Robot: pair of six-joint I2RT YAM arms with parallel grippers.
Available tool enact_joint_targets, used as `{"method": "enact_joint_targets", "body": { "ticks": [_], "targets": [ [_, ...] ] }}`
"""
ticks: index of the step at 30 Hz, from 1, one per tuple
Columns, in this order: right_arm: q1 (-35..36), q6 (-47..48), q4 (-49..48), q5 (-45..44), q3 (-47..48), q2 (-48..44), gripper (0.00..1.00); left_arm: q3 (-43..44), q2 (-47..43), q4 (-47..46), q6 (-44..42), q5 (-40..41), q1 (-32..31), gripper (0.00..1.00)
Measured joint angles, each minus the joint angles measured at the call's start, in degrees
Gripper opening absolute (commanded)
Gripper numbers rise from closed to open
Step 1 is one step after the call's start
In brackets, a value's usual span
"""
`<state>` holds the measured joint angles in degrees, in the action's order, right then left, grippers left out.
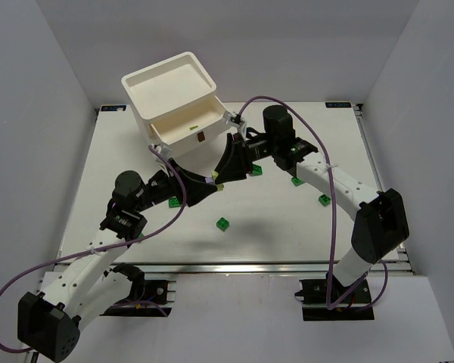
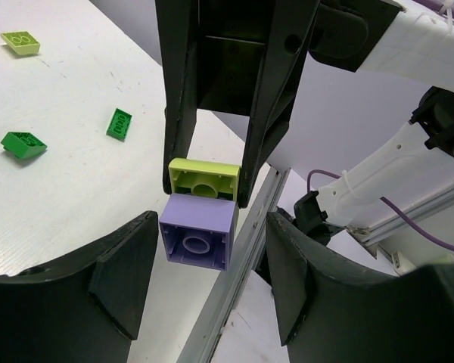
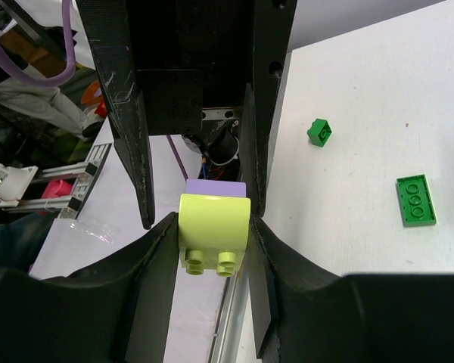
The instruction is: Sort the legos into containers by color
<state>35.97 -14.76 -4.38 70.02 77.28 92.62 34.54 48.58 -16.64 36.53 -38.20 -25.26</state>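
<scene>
Right claw [image 3: 212,225] is clamped on a yellow-green brick [image 3: 214,228], held over the middle of the desk [image 1: 287,234]. The left claw [image 2: 212,225] gapes around the purple brick [image 2: 198,240] stuck to it, probably to pull the 2 apart for separate drawers. Only the left wrist view shows the purple one plainly, and only the top view shows the open drawer [image 1: 178,125] at the far left.

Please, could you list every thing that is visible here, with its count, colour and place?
drawer unit: one, white, far side of table; one drawer pulled out
yellow-green piece: one, in that drawer
green bricks: at least five, loose on table
yellow-green brick: one, gripped in right hand
purple brick: one, joined to it
loose yellow-green brick: one, on table
table: one, white
left hand: open around purple brick
right hand: shut on yellow-green brick
</scene>
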Motion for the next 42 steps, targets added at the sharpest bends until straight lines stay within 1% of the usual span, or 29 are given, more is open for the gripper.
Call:
{"method": "enact_joint_targets", "body": {
  "ticks": [6,9,11,13,14,16,17,20,21,22,25,28,32,37,39,42],
  "targets": [
    [-0.26,0.04,0.04,0.00,0.24,-0.22,0.00,0.00,-0.04,0.24,-0.61,0.24,0.00,0.61],
    [-0.26,0.04,0.02,0.00,0.31,-0.24,0.00,0.02,-0.04,0.44,-0.74,0.26,0.00,0.61],
    [-0.28,0.04,0.04,0.02,0.31,-0.24,0.00,0.00,-0.07,0.74,-0.85,0.28,0.00,0.58],
    [-0.31,0.04,0.04,0.02,0.31,-0.26,0.00,0.00,-0.07,1.22,-1.01,0.31,0.00,0.49],
    [-0.33,-0.02,0.07,0.20,0.31,-0.26,0.00,0.02,-0.07,1.44,-1.27,0.33,0.00,0.40],
    [-0.33,0.15,0.09,0.31,0.31,-0.26,0.00,0.02,-0.07,1.64,-1.22,0.31,0.00,0.30],
    [-0.33,0.20,0.17,0.42,0.31,-0.26,0.00,0.07,-0.13,1.62,-1.46,0.33,0.00,0.21],
    [-0.33,0.24,0.17,0.44,0.31,-0.31,0.00,0.11,-0.15,1.68,-1.46,0.31,0.02,0.10],
    [-0.33,0.37,0.28,0.42,0.37,-0.33,0.00,0.13,-0.17,1.68,-1.55,0.33,0.02,0.03],
    [-0.33,0.70,0.76,0.37,0.59,-0.31,0.00,0.13,-0.17,1.73,-1.60,0.35,0.02,0.00],
    [-0.33,3.02,4.39,-1.03,2.01,-0.31,0.00,0.35,-0.57,2.73,-2.08,0.76,0.37,0.00],
    [-0.17,6.34,9.16,-4.07,4.66,-0.31,0.00,1.14,-2.14,5.64,-3.74,3.08,0.42,0.00],
    [-1.20,10.32,12.20,-9.09,7.82,-0.31,0.00,1.97,-6.08,13.40,-6.80,6.80,0.68,0.00],
    [-2.69,12.46,14.38,-13.70,8.59,0.07,0.00,2.82,-9.68,20.79,-9.84,11.39,0.68,0.00],
    [-2.84,12.90,15.17,-17.70,11.13,1.53,0.00,3.15,-9.18,22.69,-10.67,12.61,0.68,0.00],
    [-2.45,13.35,16.79,-25.14,19.10,5.90,0.00,3.74,-5.60,25.62,-11.52,14.60,0.50,0.00]
  ]
}}
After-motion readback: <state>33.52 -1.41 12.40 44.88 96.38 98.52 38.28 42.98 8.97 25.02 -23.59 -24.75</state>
